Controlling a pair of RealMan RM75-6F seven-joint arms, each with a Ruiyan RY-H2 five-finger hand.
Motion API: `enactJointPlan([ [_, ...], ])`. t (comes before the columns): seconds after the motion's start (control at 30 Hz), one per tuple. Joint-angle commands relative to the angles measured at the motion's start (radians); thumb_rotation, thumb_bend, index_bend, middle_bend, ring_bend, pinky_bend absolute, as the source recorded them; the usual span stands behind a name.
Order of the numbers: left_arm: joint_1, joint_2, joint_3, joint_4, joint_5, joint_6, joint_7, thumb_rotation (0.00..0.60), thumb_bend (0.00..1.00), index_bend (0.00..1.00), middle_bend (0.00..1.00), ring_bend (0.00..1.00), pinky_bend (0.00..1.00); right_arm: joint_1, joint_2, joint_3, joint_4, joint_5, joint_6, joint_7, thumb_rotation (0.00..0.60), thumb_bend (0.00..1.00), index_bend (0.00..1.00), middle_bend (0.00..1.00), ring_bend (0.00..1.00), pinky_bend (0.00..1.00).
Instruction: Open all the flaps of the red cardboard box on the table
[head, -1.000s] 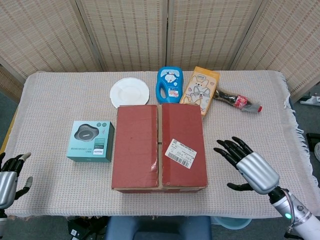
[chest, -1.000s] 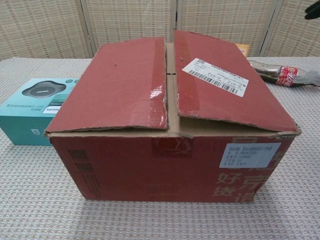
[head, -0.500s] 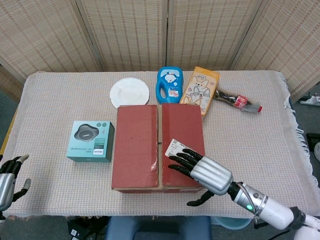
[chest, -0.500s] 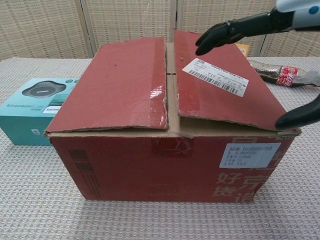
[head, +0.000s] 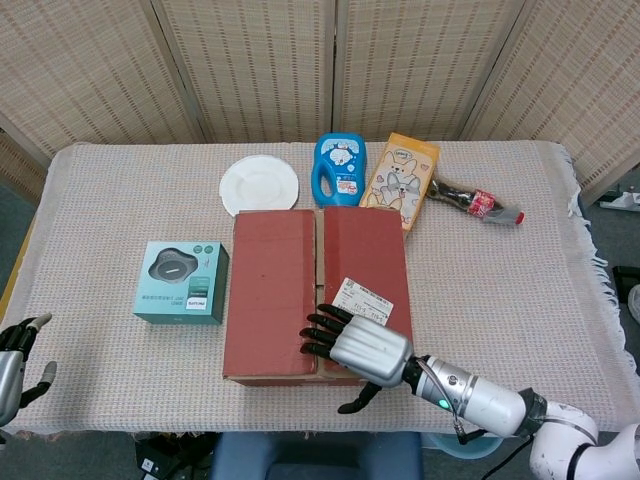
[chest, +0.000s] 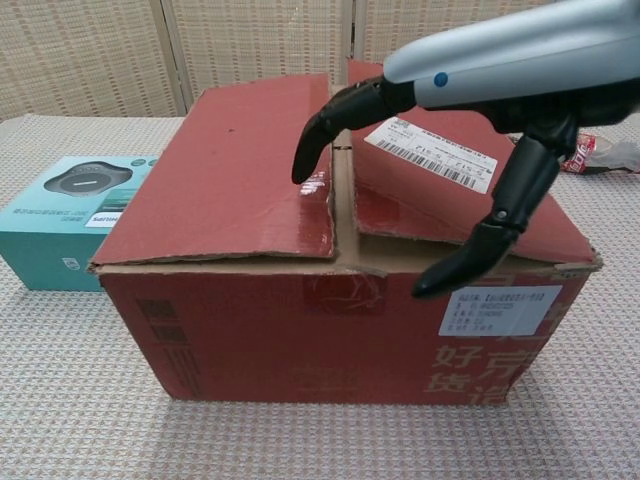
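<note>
The red cardboard box (head: 300, 270) (chest: 250, 300) sits mid-table with both top flaps lying down, a narrow gap running between them. A white barcode label (head: 365, 298) (chest: 440, 155) is on the right flap. My right hand (head: 355, 347) (chest: 440, 130) hovers over the near end of the box, fingers spread and pointing across the seam toward the left flap (chest: 230, 170); its thumb hangs down in front of the box's near edge. It holds nothing. My left hand (head: 12, 365) is low at the table's near left corner, fingers apart, holding nothing.
A teal boxed speaker (head: 181, 282) (chest: 65, 215) lies just left of the box. Behind the box stand a white plate (head: 260, 186), a blue detergent bottle (head: 340, 170), an orange snack bag (head: 400, 180) and a cola bottle (head: 478, 203) lying on its side.
My right hand has swept left from beside the box to over its near end, fingertips now crossing the seam. My left hand has sunk slightly lower. The flaps have not moved.
</note>
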Motion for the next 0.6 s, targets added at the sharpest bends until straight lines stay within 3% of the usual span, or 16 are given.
enactJointPlan([
  [0.03,0.001,0.0,0.0,0.001,-0.002,0.0,-0.001,0.6,0.44,0.2,0.23,0.24,0.0,0.039,-0.034,0.009,0.004,0.076,-0.016,-0.12,0.331,0.07,0.21,0.18,0.05,0.0],
  [0.33,-0.001,-0.004,-0.003,0.007,-0.007,-0.008,-0.002,0.6,0.44,0.2,0.23,0.24,0.0,0.081,-0.074,-0.015,0.004,0.198,0.011,-0.286,0.328,0.07,0.37,0.32,0.12,0.0],
  [0.6,-0.003,-0.006,-0.008,0.01,-0.011,-0.011,-0.001,0.6,0.44,0.2,0.23,0.24,0.0,0.063,-0.066,-0.039,-0.01,0.19,0.082,-0.319,0.329,0.07,0.47,0.4,0.21,0.0],
])
